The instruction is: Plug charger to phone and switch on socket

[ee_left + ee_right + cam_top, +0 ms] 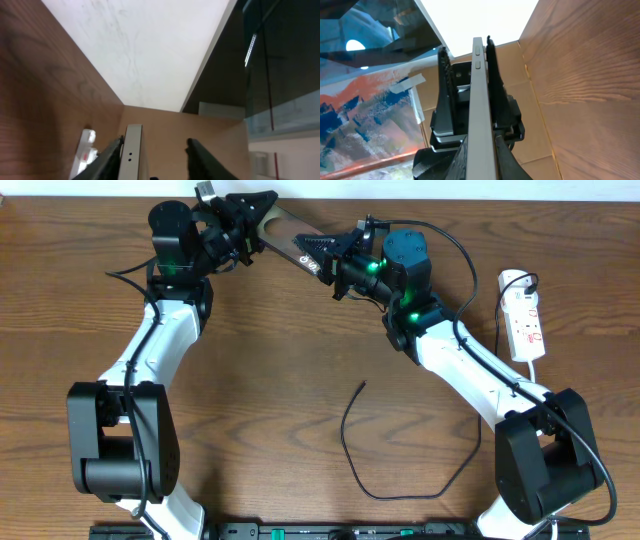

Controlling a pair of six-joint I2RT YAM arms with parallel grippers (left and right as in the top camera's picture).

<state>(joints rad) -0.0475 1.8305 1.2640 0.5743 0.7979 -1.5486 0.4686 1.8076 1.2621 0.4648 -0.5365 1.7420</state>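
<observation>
The phone (288,235), a flat dark brown rectangular slab with white lettering, is held above the far edge of the brown wooden table (270,380), between both arms. Its long axis is laid diagonally, from far left to near right. The near-right end is clamped by the right gripper (326,262). The far-left end is straddled by the left gripper (254,225).

The charger cable (344,442), thin and black, is laid in a loop on the table. Its plug tip (362,386) is pointed away from the robot and lies well apart from the phone, on the near side of it. The right gripper is judged the nearer to the tip. The power strip (525,315), narrow and white with red switch marks, is placed beyond the right arm.

In the right wrist view, the phone (479,100) is shown edge-on, pinched firmly in the right gripper (470,50). In the left wrist view, the left gripper (155,148) is shown partly spread. One finger (111,161) is set against the phone (133,155); the other finger (202,160) is separated by a clear gap, which the overhead view does not show. The power strip (86,147) is also seen there. The port end cannot be identified.
</observation>
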